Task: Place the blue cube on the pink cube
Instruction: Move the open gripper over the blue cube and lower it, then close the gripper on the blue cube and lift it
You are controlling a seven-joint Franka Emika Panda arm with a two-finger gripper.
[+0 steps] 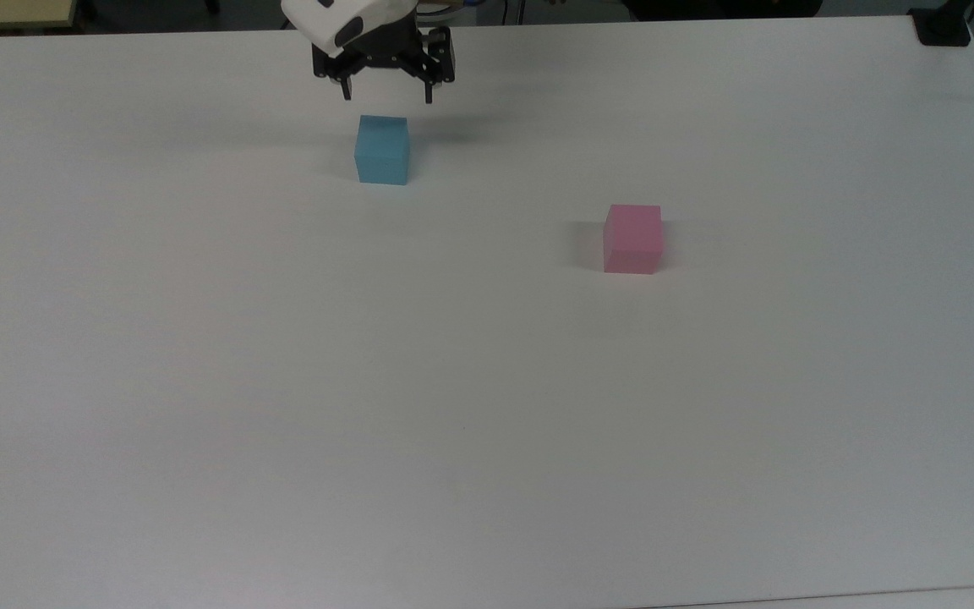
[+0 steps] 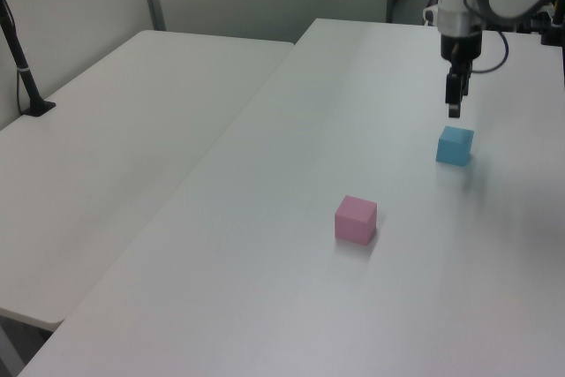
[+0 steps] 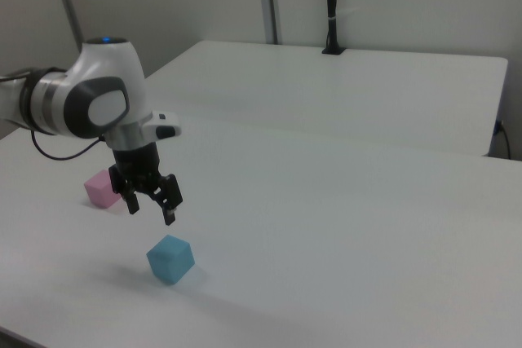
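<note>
The claw (image 1: 386, 92) hangs wide open and empty right above the blue cube (image 1: 382, 150), not touching it. That cube sits flat on the white table (image 1: 487, 406). The pink cube (image 1: 632, 238) rests well apart, off toward the top view's right.

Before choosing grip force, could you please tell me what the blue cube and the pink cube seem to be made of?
The blue cube looks like matte foam: plain faces, no glare, soft-looking edges. The pink cube has the same dull, plain surface, so it is probably foam too, though painted wood cannot be ruled out.
</note>
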